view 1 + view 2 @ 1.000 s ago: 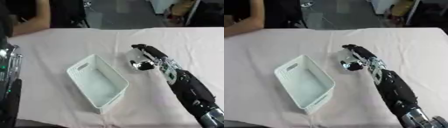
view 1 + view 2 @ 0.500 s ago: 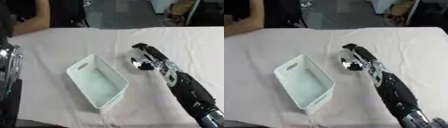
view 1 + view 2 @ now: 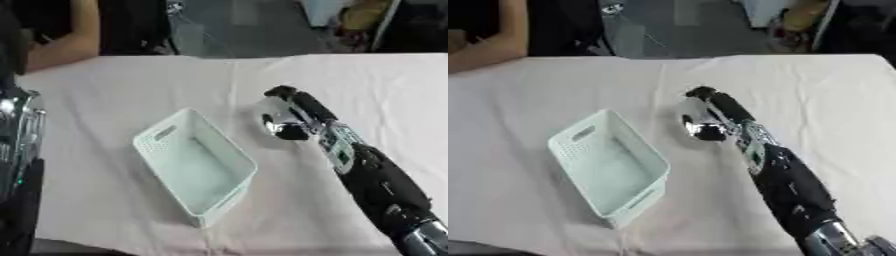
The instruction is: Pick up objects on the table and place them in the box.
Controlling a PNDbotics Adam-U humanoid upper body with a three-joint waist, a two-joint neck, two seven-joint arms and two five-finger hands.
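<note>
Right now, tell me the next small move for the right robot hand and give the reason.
Probably lift it up off the table. The right robot hand hangs over the tablecloth just right of the box; whether its fingers hold anything cannot be told. The box looks empty, its open top facing up.

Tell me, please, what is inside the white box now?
The white box shows only its bare pale floor; nothing lies inside. The right hand is beside it; whatever it covers is hidden.
</note>
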